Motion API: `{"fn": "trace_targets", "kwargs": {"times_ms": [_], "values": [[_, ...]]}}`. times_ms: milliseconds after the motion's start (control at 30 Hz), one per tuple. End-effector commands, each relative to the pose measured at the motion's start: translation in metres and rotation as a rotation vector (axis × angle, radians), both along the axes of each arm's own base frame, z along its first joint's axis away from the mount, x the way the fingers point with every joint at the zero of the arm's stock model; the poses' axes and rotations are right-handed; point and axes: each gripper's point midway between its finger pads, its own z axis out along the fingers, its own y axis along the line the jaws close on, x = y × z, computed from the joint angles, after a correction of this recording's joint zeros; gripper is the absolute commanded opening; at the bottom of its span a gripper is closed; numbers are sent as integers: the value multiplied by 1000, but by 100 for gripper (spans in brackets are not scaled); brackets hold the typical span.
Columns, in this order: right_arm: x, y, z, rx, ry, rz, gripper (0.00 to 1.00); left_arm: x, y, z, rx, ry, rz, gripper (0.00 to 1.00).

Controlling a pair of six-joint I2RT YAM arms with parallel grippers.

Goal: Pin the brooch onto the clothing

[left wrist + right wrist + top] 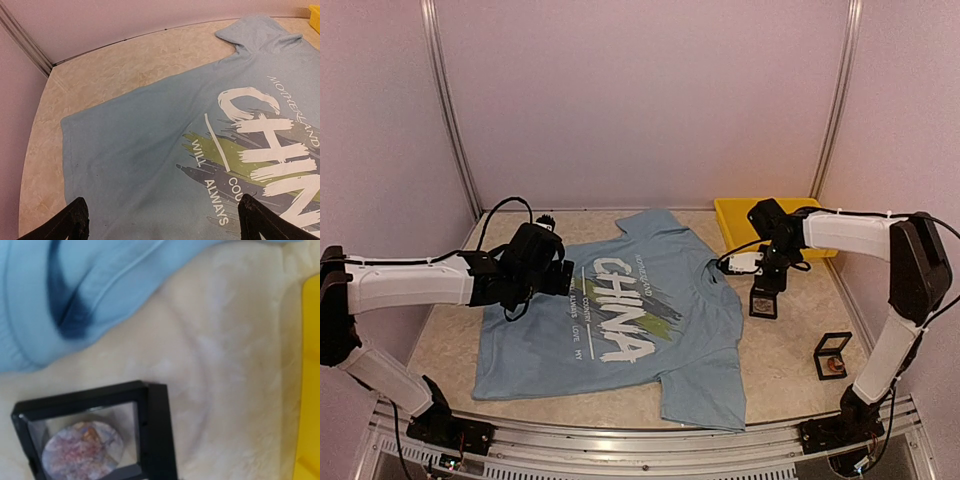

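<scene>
Judging by how things lie, the task is at its start: nothing is pinned yet. The shirt [620, 320] lies spread flat on the table [450, 340] with its print facing up, and no brooch shows anywhere on the cloth. The brooch [82, 452], a round mottled piece, sits inside a black-framed case [155, 430] on the table just beside the shirt's right edge, apart from the cloth and in front of the yellow tray [740, 215]. The right end effector [767, 278] hangs over that case with its wrist camera looking down on it. Its fingers are out of that view and too small to read from above, so I cannot tell whether they are wide or narrow, and nothing shows it holding anything. The left end effector [164, 205] hovers above the shirt's left side, near the bottom hem. Its fingers [75, 220] stand wide apart with only cloth between them and nothing gripped. A second case [832, 355] lies farther toward the near right of the table; what it holds is too small to make out. What is left appears to be nearly everything: getting the brooch out of its case, carrying it over to the shirt, probably steadying the cloth with the left arm, and fastening the pin through it.
</scene>
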Motion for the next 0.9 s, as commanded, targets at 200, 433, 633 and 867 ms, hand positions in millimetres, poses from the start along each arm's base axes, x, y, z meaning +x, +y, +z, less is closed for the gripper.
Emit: {"fn": "trace_targets", "kwargs": {"times_ms": [200,433,633,867], "values": [[20,6,13,24,-37,-28,53,1,-8,3,6,4,-20,99],[32,43,63,205,-201,-34,86,0,-25,8,-48,19,-83,99],[55,59,133,520,-478,-166,99,-7,-45,24,-156,5,-194,99],[34,80,180,1112,-454,-370,100,-22,-56,69,-335,-112,-319,99]]}}
